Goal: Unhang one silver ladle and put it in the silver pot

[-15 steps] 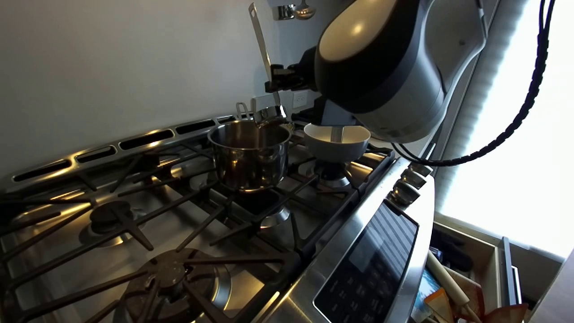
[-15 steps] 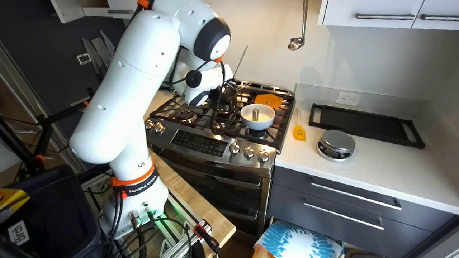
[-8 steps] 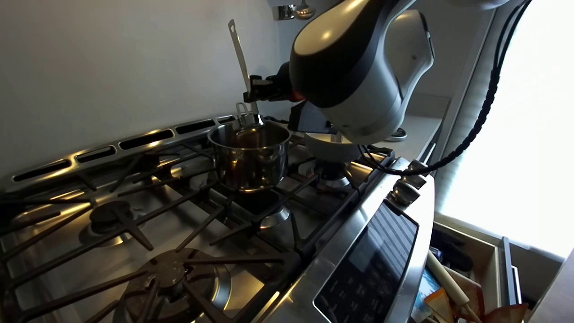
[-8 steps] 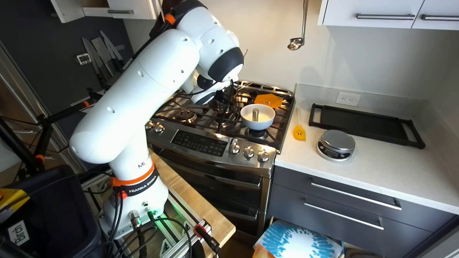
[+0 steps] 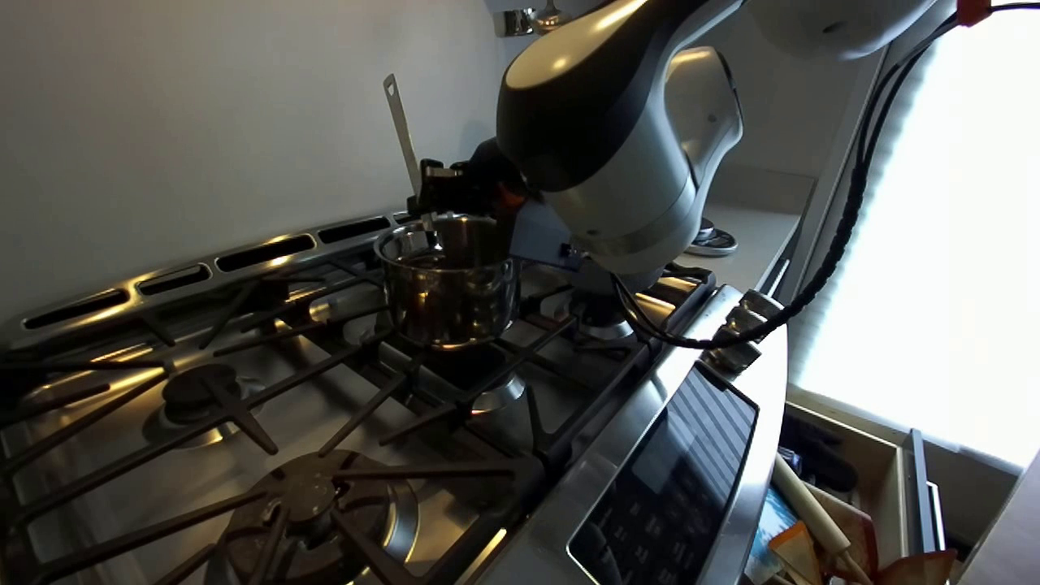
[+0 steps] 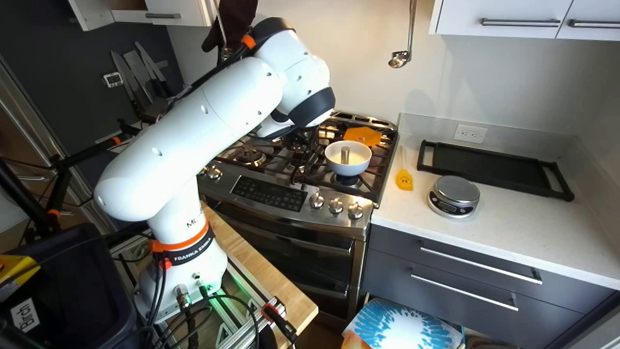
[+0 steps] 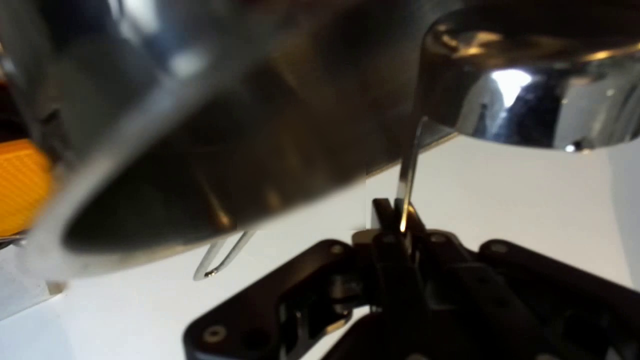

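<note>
A slim silver ladle has its handle [image 5: 400, 122] leaning up to the left in an exterior view, where my gripper [image 5: 421, 195] is shut around its lower part, just above the back rim of the silver pot [image 5: 451, 305]. From there the handle runs down into the pot's opening, and the ladle's bowl is hidden. The wrist view shows the shiny ladle bowl [image 7: 530, 100] at upper right, with its handle between the fingertips of the gripper [image 7: 400, 215]. Large and blurred at left is the pot's rim [image 7: 50, 245]. The arm covers most of the pot in an exterior view.
A white bowl [image 6: 348, 167] stands on the burner beside the pot, with an orange mat [image 6: 363, 135] behind it. Another ladle [image 6: 399, 59] hangs on the wall. A scale [image 6: 454, 196], a black tray [image 6: 489, 167] and a yellow spatula [image 6: 404, 179] lie on the counter.
My gripper has moved down and to the left with the ladle, as seen in an exterior view. The ladle's bowl has gone from above the pot's rim to out of sight in the opening.
</note>
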`<act>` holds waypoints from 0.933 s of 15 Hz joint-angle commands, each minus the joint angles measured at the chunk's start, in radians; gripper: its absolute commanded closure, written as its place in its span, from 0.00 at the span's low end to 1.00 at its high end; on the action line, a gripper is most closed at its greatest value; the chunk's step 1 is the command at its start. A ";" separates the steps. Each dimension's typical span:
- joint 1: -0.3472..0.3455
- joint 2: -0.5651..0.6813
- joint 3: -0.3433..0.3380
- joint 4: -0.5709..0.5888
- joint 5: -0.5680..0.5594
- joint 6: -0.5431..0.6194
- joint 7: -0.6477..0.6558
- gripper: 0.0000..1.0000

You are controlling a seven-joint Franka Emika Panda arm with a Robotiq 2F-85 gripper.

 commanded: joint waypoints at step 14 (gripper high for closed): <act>-0.001 0.074 0.058 -0.009 0.158 -0.016 -0.027 0.10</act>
